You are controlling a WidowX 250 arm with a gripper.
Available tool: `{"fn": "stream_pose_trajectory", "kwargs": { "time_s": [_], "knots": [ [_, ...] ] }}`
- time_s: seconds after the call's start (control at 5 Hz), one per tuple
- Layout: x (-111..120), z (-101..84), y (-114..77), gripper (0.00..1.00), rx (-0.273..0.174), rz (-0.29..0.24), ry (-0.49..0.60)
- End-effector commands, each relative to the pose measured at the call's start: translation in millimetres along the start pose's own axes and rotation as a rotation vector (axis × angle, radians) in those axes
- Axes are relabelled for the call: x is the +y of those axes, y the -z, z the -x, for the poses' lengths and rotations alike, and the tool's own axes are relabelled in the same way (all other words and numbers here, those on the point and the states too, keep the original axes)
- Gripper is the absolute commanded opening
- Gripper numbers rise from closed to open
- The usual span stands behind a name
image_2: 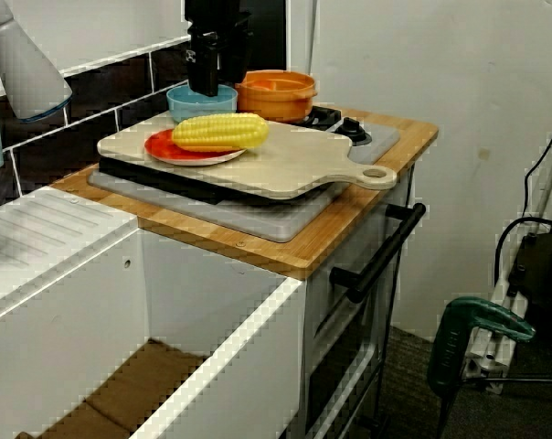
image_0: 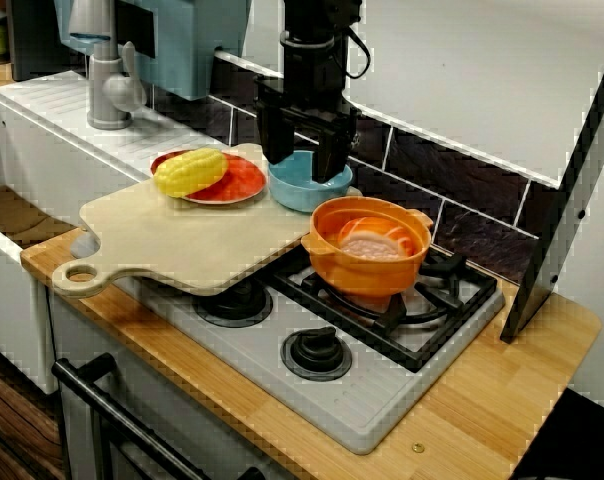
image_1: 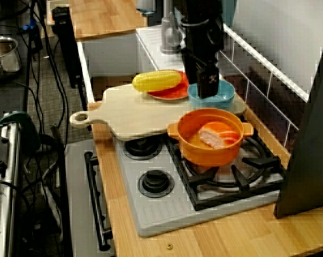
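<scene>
In the front view my black gripper hangs straight down over a blue bowl. Its fingers stand apart, one near each side of the bowl's mouth, and I see nothing between them. From the stove end the fingertips dip into the bowl. The bowl stands at the back right corner of a wooden cutting board. Left of it a yellow corn cob lies on a red plate. An orange pot holding a pink salmon piece stands on the burner beside the bowl.
The board overhangs the grey hob, whose front holds two black knobs. A grey faucet and white sink unit stand to the left. A dark slanted panel leans at the right. The oven handle juts out in front.
</scene>
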State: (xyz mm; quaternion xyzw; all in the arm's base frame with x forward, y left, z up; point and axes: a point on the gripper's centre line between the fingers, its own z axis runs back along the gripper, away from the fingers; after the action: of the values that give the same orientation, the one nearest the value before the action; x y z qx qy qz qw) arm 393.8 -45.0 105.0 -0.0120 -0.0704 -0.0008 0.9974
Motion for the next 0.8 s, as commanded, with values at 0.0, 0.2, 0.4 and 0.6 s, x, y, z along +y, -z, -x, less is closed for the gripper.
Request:
{"fn": "stream_pose_trajectory", "kwargs": {
  "time_s": [0.0, 0.2, 0.4, 0.6],
  "knots": [
    [6.2, -4.6, -32.9, 1.0, -0.057, 0.017, -0.003],
    [11.9, -1.8, -31.6, 1.0, -0.057, 0.0, -0.005],
    [18.1, -3.1, -31.8, 1.0, -0.054, -0.009, -0.016],
    [27.2, -5.0, -29.1, 1.0, -0.052, -0.026, -0.032]
  ]
}}
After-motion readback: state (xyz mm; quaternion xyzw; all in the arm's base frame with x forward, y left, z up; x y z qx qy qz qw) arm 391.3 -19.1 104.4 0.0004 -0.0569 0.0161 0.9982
